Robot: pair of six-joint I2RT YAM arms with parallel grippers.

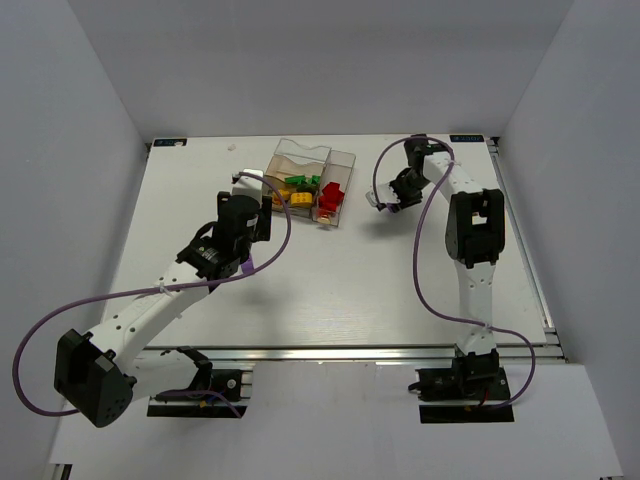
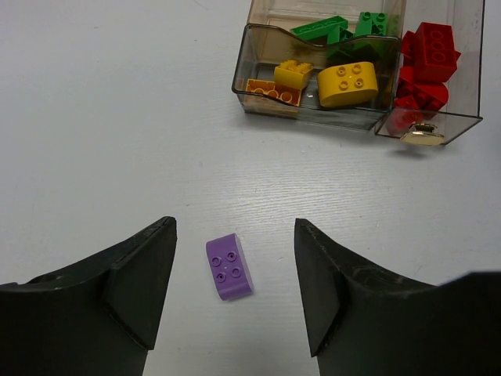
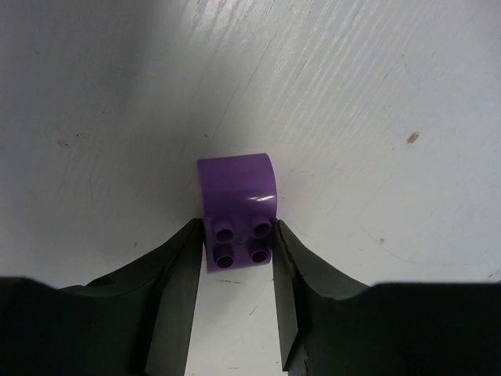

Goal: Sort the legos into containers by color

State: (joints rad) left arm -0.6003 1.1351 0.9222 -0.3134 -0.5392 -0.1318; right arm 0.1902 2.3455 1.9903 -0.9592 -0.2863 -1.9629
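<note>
White bench [image 1: 330,290] between pale walls carries one clear brownish box [image 2: 313,116]. Over the bench the left claw [image 2: 235,233] hangs open, fingers spread wide. A purple brick [image 2: 228,266] lies flat, studs up, well below them and touches neither finger. The box sits ahead of this claw and to its right, well apart from that brick. Its nearest compartment holds yellow bricks [image 2: 344,82] and an orange one, the compartment behind holds green bricks [image 2: 329,30], and the one to their right holds red bricks [image 2: 429,51]. Further right, the right claw [image 3: 237,235] is closed on a second purple brick [image 3: 237,184], a finger pressed to each side at the studded end, the curved end reaching past the tips. Whether this brick rests on the bench or hangs just above it cannot be told. From above, the box lies left of this claw, apart from it.
</note>
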